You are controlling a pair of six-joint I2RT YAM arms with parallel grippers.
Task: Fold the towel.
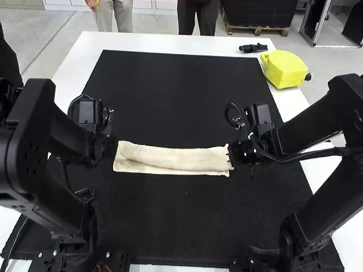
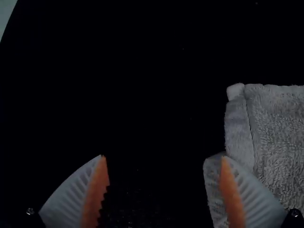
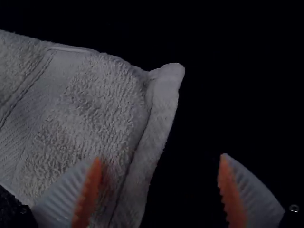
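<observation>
Towel [image 1: 170,157]: cream, lying crosswise at the middle of the frame, folded into a long, narrow strip. The layers do not meet evenly; a lower one shows along the strip's near edge, and a long crease slants through that side. Surface looped, with a stitched hem at both ends and a flat woven band near the right one.

My left claw [image 1: 108,149] is low at the strip's left end, center-left of the frame. In its wrist view the left claw [image 2: 162,156] stands open, white ribbed fingers [image 2: 69,197] wide apart, orange pads [image 2: 96,192] facing each other across a gap. One finger overlaps the towel's edge in that view; whether it touches, I cannot tell.

My right claw [image 1: 237,153] is at the strip's right end, right of center. Its wrist view shows the right claw [image 3: 160,156] open too, one finger over the towel's end, the other over dark mat. Nothing gripped in either.

Ground: black mat [image 1: 170,226] on a white table [image 1: 170,41]. Yellow object [image 1: 285,69] at upper right, overlapping the mat's edge in the frame; small black item [image 1: 253,49] just beyond it.
</observation>
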